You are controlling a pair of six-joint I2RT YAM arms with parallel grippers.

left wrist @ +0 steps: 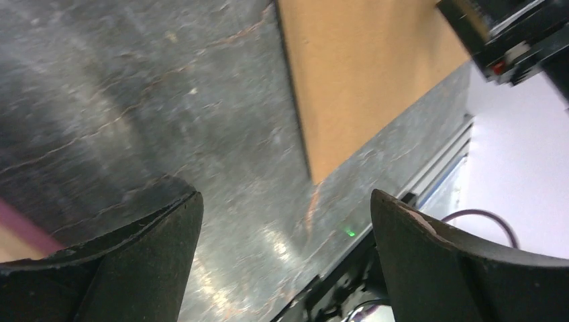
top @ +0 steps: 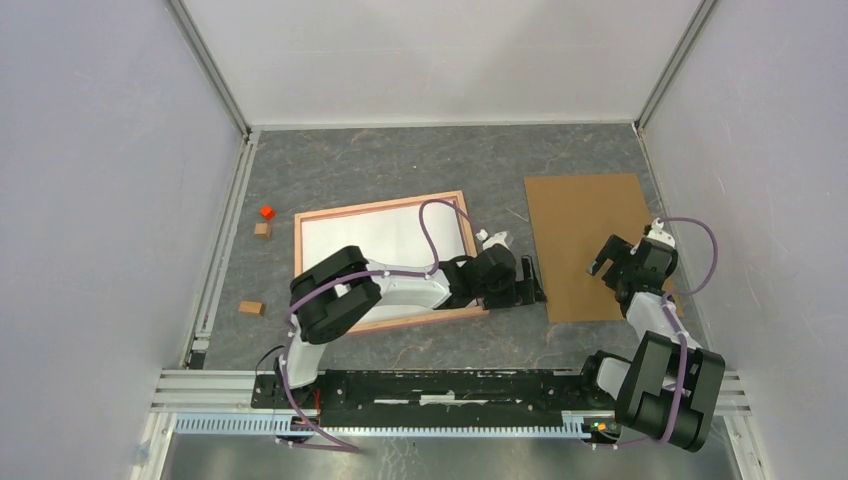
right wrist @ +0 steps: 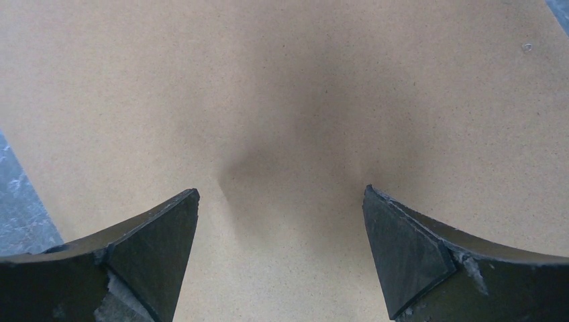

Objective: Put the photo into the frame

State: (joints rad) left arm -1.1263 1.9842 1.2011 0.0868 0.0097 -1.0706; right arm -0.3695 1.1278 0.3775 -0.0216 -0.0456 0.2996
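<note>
The salmon-pink frame (top: 300, 262) lies flat on the grey table at the centre. A white rectangle (top: 385, 235) fills it; I cannot tell whether this is the photo lying face down, as no landscape picture shows. My left arm stretches across the frame's lower part. My left gripper (top: 531, 284) hangs just past the frame's lower right corner, open over bare table (left wrist: 201, 100), nothing between its fingers (left wrist: 429, 248). A pink strip of the frame (left wrist: 20, 225) shows at the left wrist view's edge. My right gripper (top: 600, 266) hovers open and empty above the brown backing board (right wrist: 288, 87).
The brown backing board (top: 590, 240) lies right of the frame, its corner (left wrist: 362, 74) in the left wrist view. A small red block (top: 266, 212) and two wooden blocks (top: 262, 230) (top: 252, 308) sit at the left. Walls enclose the table; a metal rail (top: 450, 385) runs along the near edge.
</note>
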